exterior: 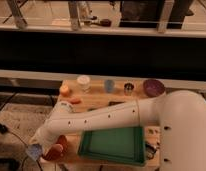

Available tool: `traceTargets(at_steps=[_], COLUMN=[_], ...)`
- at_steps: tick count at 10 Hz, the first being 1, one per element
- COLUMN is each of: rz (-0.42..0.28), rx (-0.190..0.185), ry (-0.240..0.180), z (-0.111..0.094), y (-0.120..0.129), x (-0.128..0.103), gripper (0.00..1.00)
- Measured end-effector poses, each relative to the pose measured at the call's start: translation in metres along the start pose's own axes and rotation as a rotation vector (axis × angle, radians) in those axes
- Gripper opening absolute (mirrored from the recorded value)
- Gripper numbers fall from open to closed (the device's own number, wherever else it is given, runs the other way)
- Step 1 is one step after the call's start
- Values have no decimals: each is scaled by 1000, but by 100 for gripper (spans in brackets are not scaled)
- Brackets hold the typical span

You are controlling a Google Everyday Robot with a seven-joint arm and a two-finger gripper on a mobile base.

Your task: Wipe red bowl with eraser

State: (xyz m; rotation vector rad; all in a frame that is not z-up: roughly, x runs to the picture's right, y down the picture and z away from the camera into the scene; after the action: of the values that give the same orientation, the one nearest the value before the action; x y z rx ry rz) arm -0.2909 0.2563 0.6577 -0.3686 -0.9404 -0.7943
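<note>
The red bowl [57, 150] sits at the front left corner of the wooden table, partly hidden behind my arm. My gripper [37, 147] is at the end of the long white arm, just left of the bowl and past the table's left edge. It is shut on the eraser [33, 151], a small pale-blue block that hangs at the bowl's left rim, higher than it.
A green tray [114, 145] lies right of the red bowl. Along the back of the table stand a purple bowl [153, 86], a metal can [128, 89], a light-blue cup [109, 85], a white container [83, 81] and an orange object [64, 90]. A dark oblong object [115, 103] lies mid-table.
</note>
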Motion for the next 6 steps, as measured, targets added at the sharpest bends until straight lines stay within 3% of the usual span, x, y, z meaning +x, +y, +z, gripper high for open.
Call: traceTargets(at_steps=[3,6], rz=[62,98], rx=[-22,-20], ry=[20,53], z=[-12,-34], y=[21,43], x=[-2,12], gripper=[5,5])
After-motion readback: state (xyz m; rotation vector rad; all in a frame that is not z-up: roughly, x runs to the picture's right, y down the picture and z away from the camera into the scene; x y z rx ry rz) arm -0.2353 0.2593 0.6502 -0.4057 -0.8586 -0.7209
